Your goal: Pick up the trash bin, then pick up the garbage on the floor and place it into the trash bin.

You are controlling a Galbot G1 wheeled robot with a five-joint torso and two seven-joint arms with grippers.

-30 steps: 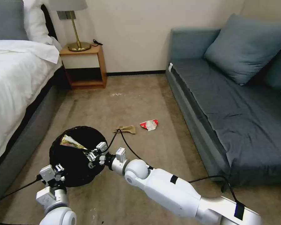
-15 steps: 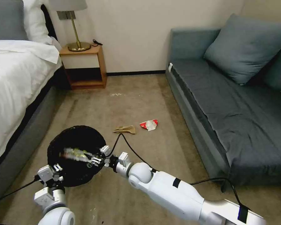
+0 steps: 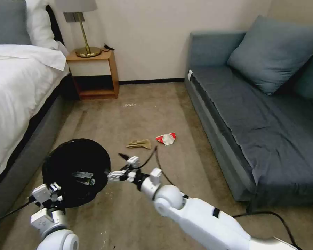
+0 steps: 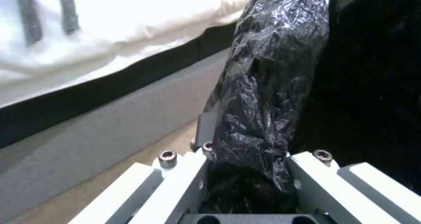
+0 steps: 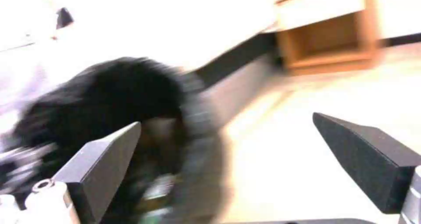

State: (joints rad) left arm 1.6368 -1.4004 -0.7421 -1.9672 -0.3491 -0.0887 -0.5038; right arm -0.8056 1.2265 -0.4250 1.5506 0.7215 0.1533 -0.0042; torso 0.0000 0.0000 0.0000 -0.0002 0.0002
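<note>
With right gripper hanging just off bin's sofa-side rim, fingers spread, nothing between them, next target looks like tan paper: lies on carpet ahead of claw, toward far wall, near, right arm clearly closer than left. Paper flattish, long axis roughly crosswise to robot, pointed end toward bed side. Red-and-white wrapper just beside it, sofa side. Trash bin held off near rim by left gripper, clamped on bag-lined edge; crumpled snack wrapper already lies inside
</note>
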